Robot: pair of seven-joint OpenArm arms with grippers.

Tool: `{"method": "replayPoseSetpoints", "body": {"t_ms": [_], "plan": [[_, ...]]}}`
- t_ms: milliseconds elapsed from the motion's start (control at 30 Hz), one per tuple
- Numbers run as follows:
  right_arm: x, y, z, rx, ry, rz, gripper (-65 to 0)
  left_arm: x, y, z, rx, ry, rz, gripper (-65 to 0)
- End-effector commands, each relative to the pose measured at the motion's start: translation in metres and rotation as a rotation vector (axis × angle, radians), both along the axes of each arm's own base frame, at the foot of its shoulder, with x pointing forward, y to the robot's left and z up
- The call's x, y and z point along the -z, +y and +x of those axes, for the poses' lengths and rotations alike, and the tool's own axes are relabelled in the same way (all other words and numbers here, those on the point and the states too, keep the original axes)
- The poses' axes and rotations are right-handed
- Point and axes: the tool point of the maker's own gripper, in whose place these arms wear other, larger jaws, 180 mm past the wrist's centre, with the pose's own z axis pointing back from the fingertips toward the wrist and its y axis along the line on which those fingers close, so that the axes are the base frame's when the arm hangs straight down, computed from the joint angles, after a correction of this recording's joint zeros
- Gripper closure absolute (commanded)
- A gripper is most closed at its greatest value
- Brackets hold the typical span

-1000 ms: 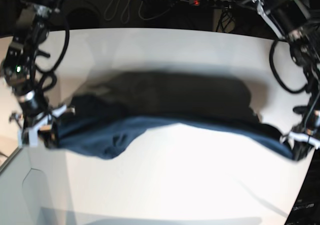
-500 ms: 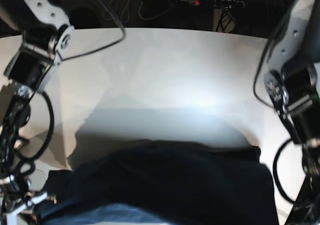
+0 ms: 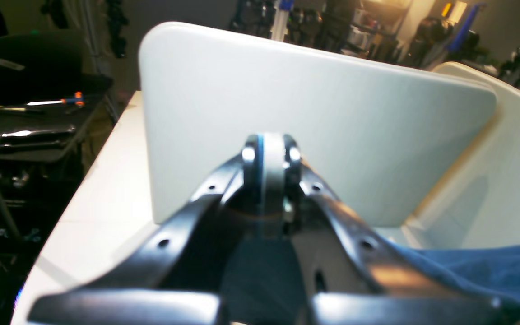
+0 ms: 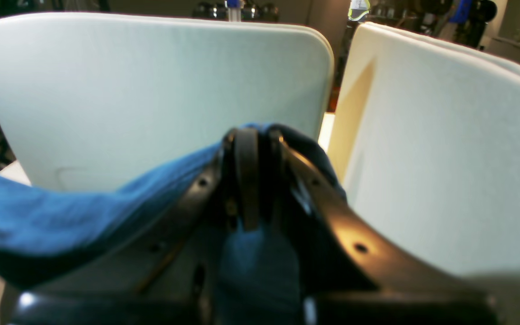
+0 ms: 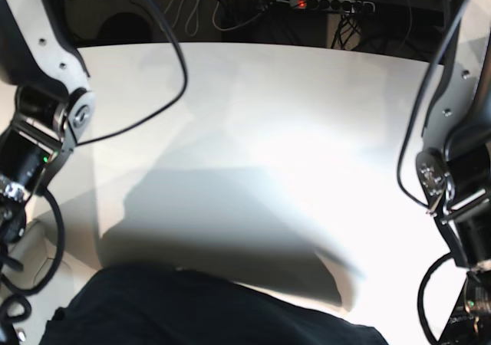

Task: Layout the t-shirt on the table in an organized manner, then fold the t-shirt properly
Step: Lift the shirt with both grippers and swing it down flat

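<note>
Base view only catches the t-shirt (image 5: 207,310) as a dark mass along the bottom edge, hanging in front of the table (image 5: 253,115), with its shadow on the white top. Both grippers are cut off there. The wrist views fill that in: the right gripper (image 4: 251,149) has its jaws pinched together on blue fabric that drapes off to the left, and the left gripper (image 3: 266,153) is closed up tight too, cloth trailing at its lower right. Whether the left one truly clamps the cloth is hard to make out.
</note>
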Motion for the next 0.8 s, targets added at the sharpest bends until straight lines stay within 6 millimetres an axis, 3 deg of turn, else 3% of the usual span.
{"method": "replayPoseSetpoints", "body": {"t_ms": [0, 100, 167, 333, 467, 600, 767], "plan": [[-0.025, -0.01, -0.011, 0.021, -0.092, 0.006, 0.0, -0.042, 0.005, -0.011, -0.009, -0.123, -0.001, -0.2], [-0.005, -0.011, -0.022, 0.03, -0.066, 0.002, 0.0, -0.042, 0.002, -0.025, -0.022, -0.153, 0.041, -0.2], [0.021, -0.004, -0.032, 0.026, -0.025, 0.002, 0.0, -0.023, 0.006, -0.035, -0.033, -0.113, 0.085, -0.2], [0.082, 0.008, -0.072, -0.019, 0.074, 0.019, 0.0, 0.056, 0.007, -0.068, -0.024, 0.02, 0.135, -0.2], [0.125, 0.015, -0.104, -0.036, 0.172, 0.017, 0.0, 0.12, 0.031, -0.104, -0.067, 0.127, 0.093, -0.2], [0.182, 0.023, -0.141, -0.047, 0.323, 0.016, 0.0, 0.192, 0.06, -0.148, -0.12, 0.268, 0.015, -0.2], [0.231, 0.034, -0.178, -0.095, 0.465, 0.01, 0.0, 0.254, 0.088, -0.198, -0.181, 0.408, -0.052, -0.2]]}}
